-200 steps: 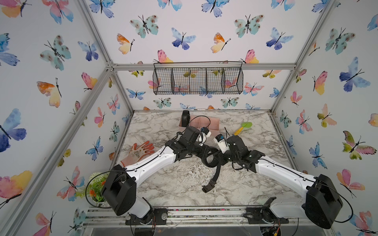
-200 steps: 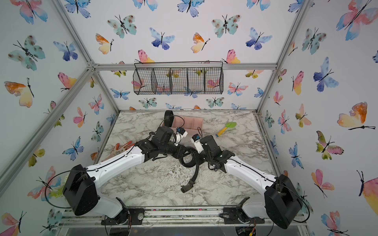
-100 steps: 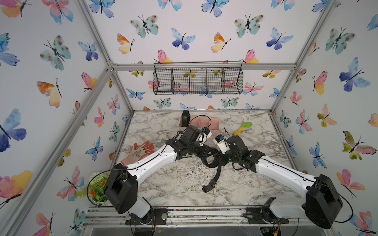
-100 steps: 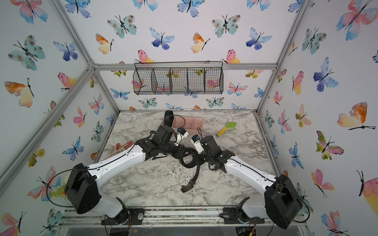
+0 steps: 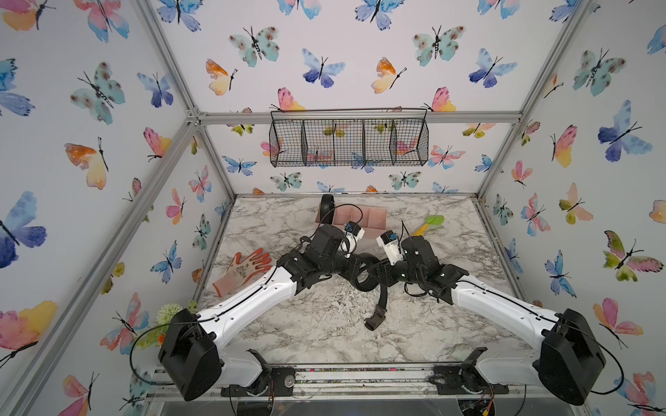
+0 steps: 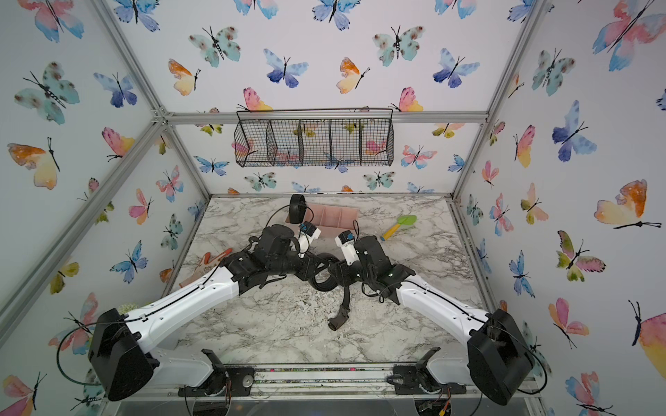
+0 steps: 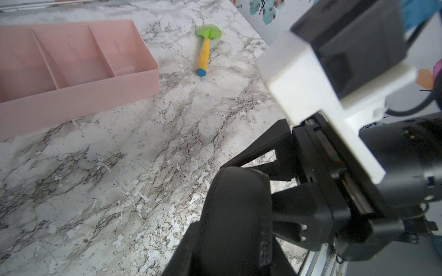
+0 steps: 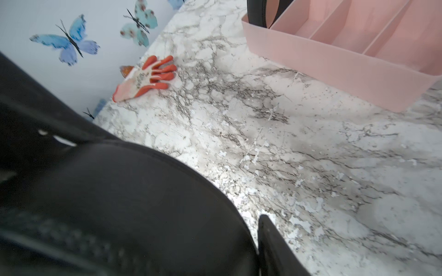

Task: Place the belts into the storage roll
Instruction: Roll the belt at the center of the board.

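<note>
Marbled tabletop [image 5: 317,324] forms the floor of a butterfly-papered enclosure. The first belt [image 5: 364,288] is wound into a coil at the centre, between both claws. Its free end hangs down and stays above the tabletop. The left claw [image 5: 356,270] pinches this coil. The right claw [image 5: 377,273] meets the coil from the opposite side. Its fingers [image 7: 263,141] stand apart, and whether they press the strap cannot be told. The second belt [image 5: 327,205] is coiled and stands on edge in the end compartment of the storage roll [image 5: 374,219], on the left arm's side, rising above the rim. The storage roll lies beyond the claws, near the back wall. An orange glove [image 5: 245,268] lies by the left wall. A toy shovel [image 5: 427,224] lies near the storage roll's other end. A wire basket [image 5: 349,142] hangs on the back wall.
</note>
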Controlling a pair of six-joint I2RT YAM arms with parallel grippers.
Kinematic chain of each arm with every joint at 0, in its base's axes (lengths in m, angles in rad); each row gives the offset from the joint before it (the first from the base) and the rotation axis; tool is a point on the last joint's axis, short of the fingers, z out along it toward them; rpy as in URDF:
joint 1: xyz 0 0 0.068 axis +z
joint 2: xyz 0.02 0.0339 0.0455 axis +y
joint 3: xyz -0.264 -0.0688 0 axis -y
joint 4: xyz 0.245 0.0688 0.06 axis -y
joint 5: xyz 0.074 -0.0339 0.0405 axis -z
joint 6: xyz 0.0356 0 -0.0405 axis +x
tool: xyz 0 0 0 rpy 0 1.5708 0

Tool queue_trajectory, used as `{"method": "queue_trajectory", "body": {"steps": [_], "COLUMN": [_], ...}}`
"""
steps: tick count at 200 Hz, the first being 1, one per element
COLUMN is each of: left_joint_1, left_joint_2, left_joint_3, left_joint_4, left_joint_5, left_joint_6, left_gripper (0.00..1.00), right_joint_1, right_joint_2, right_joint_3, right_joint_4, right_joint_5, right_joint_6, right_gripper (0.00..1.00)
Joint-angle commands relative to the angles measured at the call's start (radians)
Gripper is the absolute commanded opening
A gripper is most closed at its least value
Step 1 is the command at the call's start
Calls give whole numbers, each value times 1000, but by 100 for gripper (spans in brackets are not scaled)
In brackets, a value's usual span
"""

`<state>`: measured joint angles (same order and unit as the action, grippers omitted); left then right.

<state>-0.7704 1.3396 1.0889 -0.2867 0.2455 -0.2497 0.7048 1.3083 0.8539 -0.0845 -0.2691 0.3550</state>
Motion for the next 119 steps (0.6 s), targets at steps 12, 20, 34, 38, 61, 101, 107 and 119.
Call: {"method": "queue_trajectory", "body": {"steps": [12, 20, 34, 38, 61, 101, 107, 119], "left_joint_1": [-28, -35, -53, -59, -101, -151, -156, -165], "left_joint_2": [-69, -83, -114, -124, -162, -179, -179, -181], "left_joint_3": [-13, -18, -36, -42, -71, -107, -109, -116], "left_joint_4": [106, 109, 136, 146, 197, 270, 275, 290], "left_joint_5": [-117, -145, -195, -211, -299, -372, -380, -389], "left_joint_6": [4, 4, 5, 4, 9, -1, -3, -5], "left_gripper": [18, 18, 18, 18, 18, 18, 18, 18], "right_joint_1": [-33, -40, -45, -45, -45, -45, -45, -46], "right_joint_2": [-20, -20, -20, -20, -15, -4, -2, -1], "right_joint_3": [-11, -16, -26, -32, -68, -100, -104, -112], "right_joint_4": [76, 84, 95, 106, 170, 225, 232, 252], "right_joint_5": [-102, -113, -119, -127, -163, -179, -181, -190], "right_joint_6": [135, 157, 196, 208, 284, 335, 341, 355], "right_gripper": [49, 49, 49, 49, 50, 50, 51, 51]}}
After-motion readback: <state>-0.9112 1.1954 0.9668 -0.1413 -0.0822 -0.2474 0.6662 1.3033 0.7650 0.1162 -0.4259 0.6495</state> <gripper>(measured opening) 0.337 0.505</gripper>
